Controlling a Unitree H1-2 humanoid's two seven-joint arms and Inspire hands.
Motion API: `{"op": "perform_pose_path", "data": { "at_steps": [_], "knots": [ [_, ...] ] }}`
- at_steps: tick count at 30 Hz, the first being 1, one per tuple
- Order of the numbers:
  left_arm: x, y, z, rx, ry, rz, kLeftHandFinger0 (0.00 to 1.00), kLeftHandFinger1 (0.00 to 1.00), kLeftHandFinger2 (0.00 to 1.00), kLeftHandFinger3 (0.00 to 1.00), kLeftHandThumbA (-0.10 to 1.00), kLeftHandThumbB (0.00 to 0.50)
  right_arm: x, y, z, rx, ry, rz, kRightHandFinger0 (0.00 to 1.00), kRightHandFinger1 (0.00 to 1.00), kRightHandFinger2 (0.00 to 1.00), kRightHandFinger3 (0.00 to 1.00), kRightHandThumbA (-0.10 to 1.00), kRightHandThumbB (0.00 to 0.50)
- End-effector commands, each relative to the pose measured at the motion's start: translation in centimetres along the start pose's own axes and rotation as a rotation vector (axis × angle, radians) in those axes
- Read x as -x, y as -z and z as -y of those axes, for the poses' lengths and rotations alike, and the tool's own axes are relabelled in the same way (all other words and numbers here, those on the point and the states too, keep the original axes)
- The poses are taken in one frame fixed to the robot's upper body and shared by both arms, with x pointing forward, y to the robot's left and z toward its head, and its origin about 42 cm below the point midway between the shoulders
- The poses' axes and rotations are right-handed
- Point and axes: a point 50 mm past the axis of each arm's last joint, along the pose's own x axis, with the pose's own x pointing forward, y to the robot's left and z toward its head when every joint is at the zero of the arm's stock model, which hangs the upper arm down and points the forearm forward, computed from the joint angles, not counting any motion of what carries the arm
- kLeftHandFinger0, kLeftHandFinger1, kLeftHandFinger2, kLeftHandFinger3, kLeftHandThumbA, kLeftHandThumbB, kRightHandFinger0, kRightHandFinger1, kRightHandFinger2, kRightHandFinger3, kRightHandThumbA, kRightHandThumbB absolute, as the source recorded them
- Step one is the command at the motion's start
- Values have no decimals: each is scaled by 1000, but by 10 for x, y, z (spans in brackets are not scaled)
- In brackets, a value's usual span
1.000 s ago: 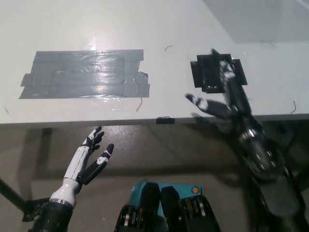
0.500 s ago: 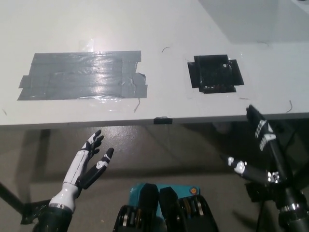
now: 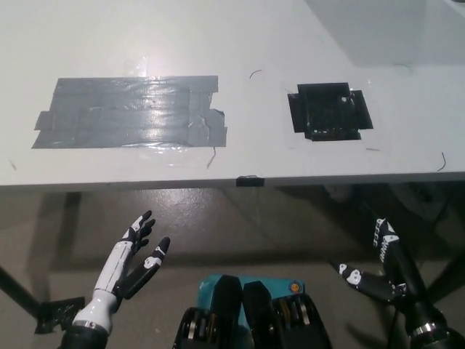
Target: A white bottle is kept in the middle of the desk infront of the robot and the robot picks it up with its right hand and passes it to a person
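On the surface (image 3: 240,43), no white bottle is visible; its location and appearance cannot be stated. A grey tape patch (image 3: 131,113) lies at 10 o'clock and a black tape square (image 3: 328,111) at 2 o'clock. Below the front edge, the right hand (image 3: 385,269) hangs at 5 o'clock, fingers spread, holding nothing. The left hand (image 3: 134,254) rests at 7 o'clock, fingers apart. Confirm the bottle's position before any reach.

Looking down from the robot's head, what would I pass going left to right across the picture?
Grey tape patch on the desk → white left hand below the desk edge → black tape square → black right hand, low at the right.
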Motion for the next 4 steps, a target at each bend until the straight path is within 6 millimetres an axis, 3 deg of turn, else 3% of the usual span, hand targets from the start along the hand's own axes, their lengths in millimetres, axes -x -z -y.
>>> {"op": "perform_pose_path", "data": {
  "at_steps": [1, 4],
  "knots": [
    [4, -13, -7, -17, -21, 53, 1000, 1000, 1000, 1000, 755, 55, -1, -11, -6, -27, -38, 83, 1000, 1000, 1000, 1000, 791, 317],
    [8, -16, -7, -3, -28, 46, 1000, 1000, 1000, 1000, 745, 54, 2, -11, -10, -33, -51, 84, 1000, 1000, 1000, 1000, 824, 308]
  ]
}}
